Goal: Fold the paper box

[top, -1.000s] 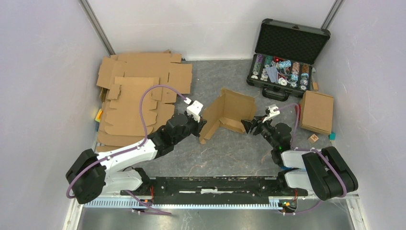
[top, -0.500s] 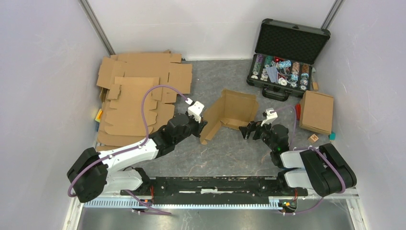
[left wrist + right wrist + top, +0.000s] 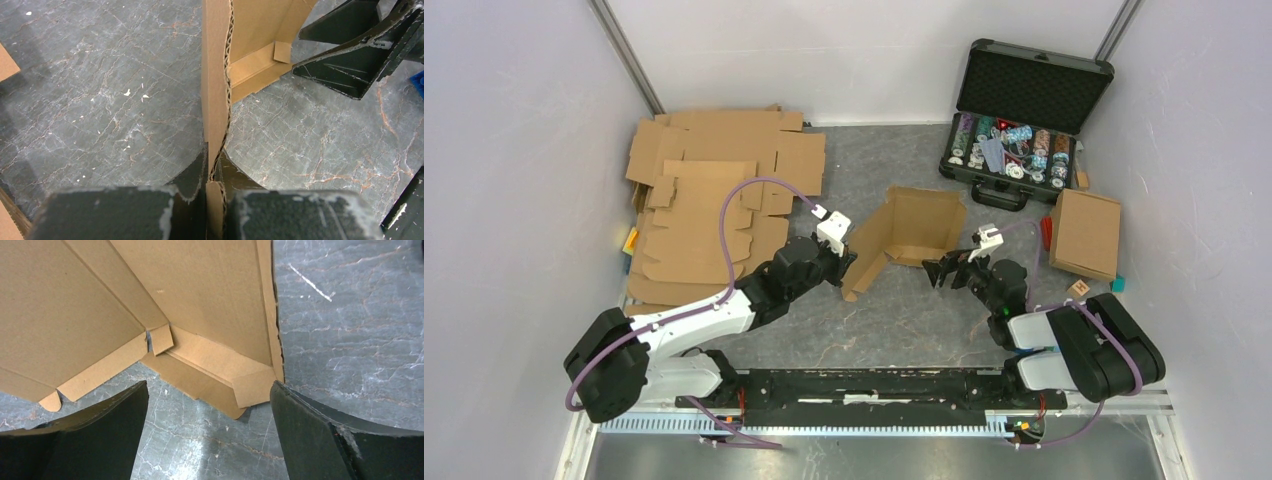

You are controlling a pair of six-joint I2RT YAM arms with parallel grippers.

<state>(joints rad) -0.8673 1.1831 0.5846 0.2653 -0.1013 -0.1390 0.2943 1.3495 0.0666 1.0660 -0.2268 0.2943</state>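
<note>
A partly folded brown cardboard box (image 3: 909, 230) stands on the grey table near the middle, its panels raised at angles. My left gripper (image 3: 846, 262) is shut on the box's left panel edge (image 3: 216, 100), which runs upright between the fingers. My right gripper (image 3: 942, 270) is open, just off the box's near right corner. In the right wrist view the box's inner corner and small flaps (image 3: 210, 360) lie just ahead of the open fingers (image 3: 310, 435), apart from them.
A stack of flat cardboard blanks (image 3: 709, 200) lies at the left. An open black case of poker chips (image 3: 1019, 120) stands at the back right. A folded cardboard box (image 3: 1085, 233) sits at the right, with small blocks (image 3: 1080, 288) near it.
My right gripper has opened wider near the box's right corner. The box's right panel has swung back. The left gripper keeps its hold.
</note>
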